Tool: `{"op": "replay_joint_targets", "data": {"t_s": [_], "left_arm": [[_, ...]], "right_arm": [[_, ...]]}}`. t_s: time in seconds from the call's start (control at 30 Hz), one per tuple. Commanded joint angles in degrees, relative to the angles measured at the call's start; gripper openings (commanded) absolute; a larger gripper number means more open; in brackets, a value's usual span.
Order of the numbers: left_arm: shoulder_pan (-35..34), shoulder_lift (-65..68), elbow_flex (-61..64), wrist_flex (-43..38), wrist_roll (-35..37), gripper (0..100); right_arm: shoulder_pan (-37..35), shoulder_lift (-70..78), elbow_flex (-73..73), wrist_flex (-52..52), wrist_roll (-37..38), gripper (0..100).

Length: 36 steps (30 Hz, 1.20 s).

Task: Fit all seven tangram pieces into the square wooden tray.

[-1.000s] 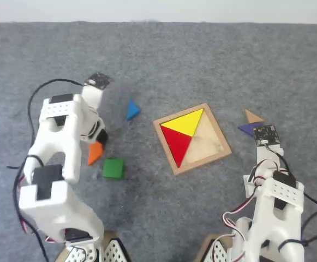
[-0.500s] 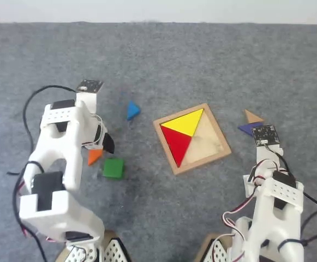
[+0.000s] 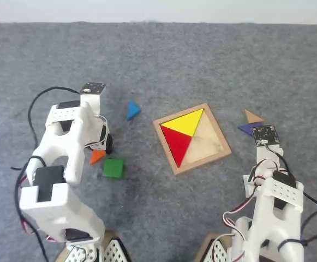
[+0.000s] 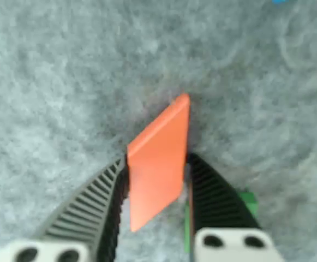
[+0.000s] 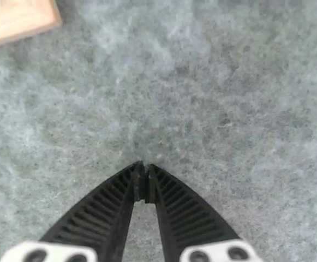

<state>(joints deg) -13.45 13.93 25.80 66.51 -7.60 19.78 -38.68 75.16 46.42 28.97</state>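
Left claw (image 4: 158,160) shifted slightly lower-right in frame, clamped on orange parallelogram tangram piece (image 4: 161,136), tipped up, seemingly for lifting; right claw (image 5: 145,183) closed, empty. Square wooden tray (image 3: 210,141) sat centre-right, part-filled.

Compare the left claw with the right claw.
The left claw is shut on the orange piece; the right claw is shut on nothing. The left claw has the green piece close by; the right claw has a corner of the wooden tray farther off. Both are black and ribbed and face the grey mat.
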Motion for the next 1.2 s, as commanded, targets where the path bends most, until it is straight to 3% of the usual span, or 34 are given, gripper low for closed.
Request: {"op": "replay_joint_targets", "data": {"t_s": [0.0,0.17,0.37,0.6,0.9,1.03,1.17], "left_arm": [[0.18,0.79,-1.36,-1.05,-0.35,1],[1.93,0.7,-5.67,0.53,0.18,1],[6.95,0.7,-20.79,11.52,3.52,1],[22.07,1.32,-34.24,18.02,14.42,1],[41.23,1.49,-35.82,11.78,36.48,1],[44.4,1.49,-35.82,7.12,47.65,1],[44.84,4.31,-34.77,1.05,52.13,1]], "right_arm": [[0.31,-1.89,-0.18,-0.92,0.26,0.9],[0.31,-1.89,-0.18,-0.92,0.26,0.9],[0.31,-1.89,-0.18,-0.92,0.26,0.9],[0.31,-1.89,-0.18,-0.92,0.26,0.9],[0.4,-1.89,-0.18,-0.92,0.18,0.9],[0.48,-1.89,-0.18,-0.92,0.18,0.9],[0.48,-1.98,-0.18,-0.92,0.18,0.9]]}}
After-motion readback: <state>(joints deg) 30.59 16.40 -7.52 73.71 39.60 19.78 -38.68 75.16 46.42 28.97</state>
